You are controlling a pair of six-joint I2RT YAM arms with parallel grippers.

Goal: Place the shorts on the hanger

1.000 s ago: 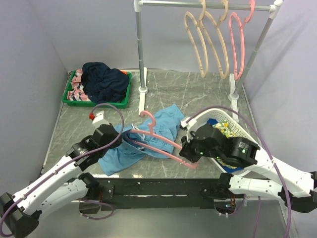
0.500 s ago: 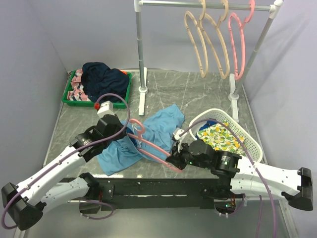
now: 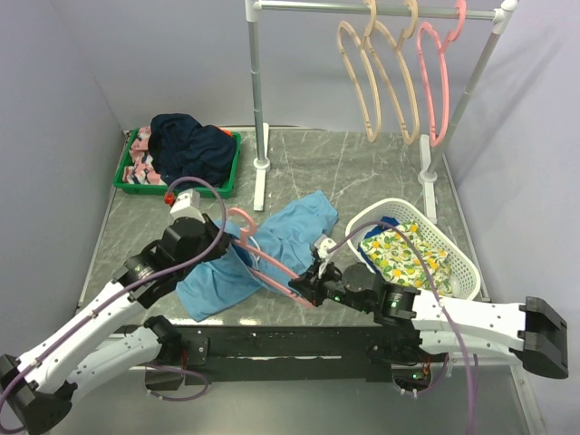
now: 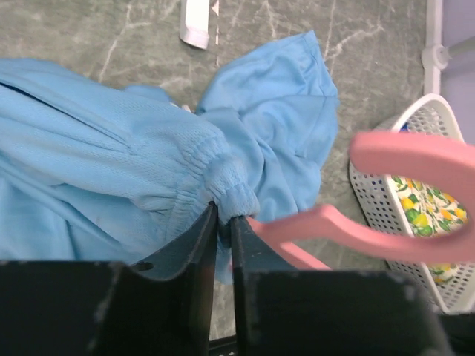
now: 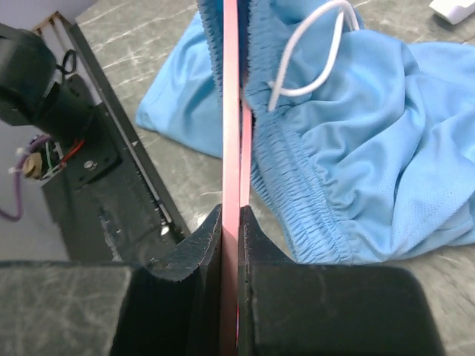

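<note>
The light blue shorts (image 3: 272, 237) lie crumpled on the marble table, with the pink hanger (image 3: 243, 217) slanting through their waistband, hook end at the upper left. My left gripper (image 3: 234, 252) is at the shorts' left side. In the left wrist view its jaws (image 4: 223, 211) pinch the elastic waistband (image 4: 215, 174), and the hanger (image 4: 401, 152) curves past on the right. My right gripper (image 3: 305, 290) is shut on the hanger's lower end. The right wrist view shows the hanger bar (image 5: 231, 111) clamped edge-on between the jaws (image 5: 231, 211), beside the gathered waistband (image 5: 312, 215) and white drawstring (image 5: 312, 81).
A white basket (image 3: 453, 249) with a lemon-print cloth stands right of the shorts. A green tray (image 3: 127, 181) with a dark navy garment sits at the back left. The rack (image 3: 258, 109) behind carries tan hangers (image 3: 376, 82) and another pink one (image 3: 435, 82). The black rail (image 3: 272, 344) borders the near edge.
My right gripper has carried the hanger leftward, away from the basket, and its hook end has slid left across the shorts. My left arm has shifted with the waistband.
</note>
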